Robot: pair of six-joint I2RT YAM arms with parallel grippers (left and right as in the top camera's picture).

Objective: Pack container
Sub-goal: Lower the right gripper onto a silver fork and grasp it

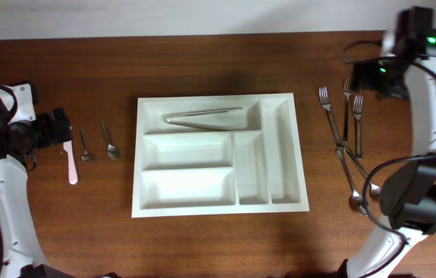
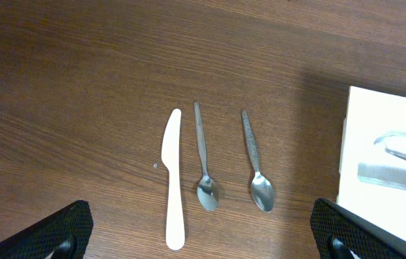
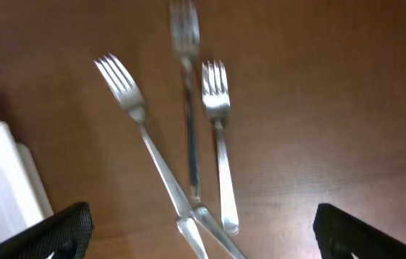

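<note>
The container, a white five-compartment cutlery tray, lies mid-table. Its top long compartment holds metal tongs; the other compartments look empty. My left gripper is open and empty, hovering left of the tray above a white plastic knife and two small spoons. The tray's corner shows in the left wrist view. My right gripper is open and empty above three forks right of the tray, whose edge shows in the right wrist view.
More spoons lie near the right arm's base, their handles crossing the fork handles. The white knife and small spoons lie between the left arm and the tray.
</note>
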